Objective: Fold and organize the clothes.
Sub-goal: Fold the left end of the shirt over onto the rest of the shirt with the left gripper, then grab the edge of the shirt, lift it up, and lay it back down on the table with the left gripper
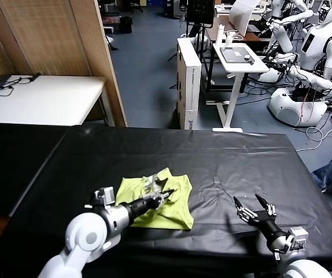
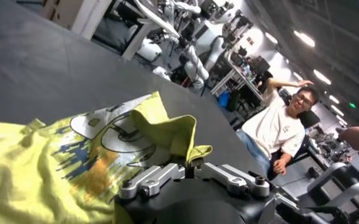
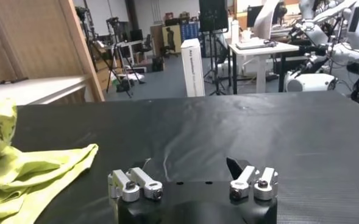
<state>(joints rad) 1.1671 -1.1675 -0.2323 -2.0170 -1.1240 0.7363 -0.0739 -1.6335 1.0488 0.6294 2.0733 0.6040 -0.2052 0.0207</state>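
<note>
one t-shirt (image 1: 163,200), two end effectors, left (image 1: 165,196) pinching it.

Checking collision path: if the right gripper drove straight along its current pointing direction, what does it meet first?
Probably nothing: the open right gripper points across bare black table covering. The T-shirt lies off to its left.

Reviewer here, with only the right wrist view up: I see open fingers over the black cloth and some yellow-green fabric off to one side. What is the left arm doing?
Observer: The left gripper is shut on a fold of the T-shirt, lifting it a little.
Operator: Any print on the shirt?
Observer: Yes, the left wrist view shows a white, blue and orange print on it.
Operator: Is the right gripper near it?
Observer: No. The right gripper hovers open above the table, well clear of the shirt.
</note>
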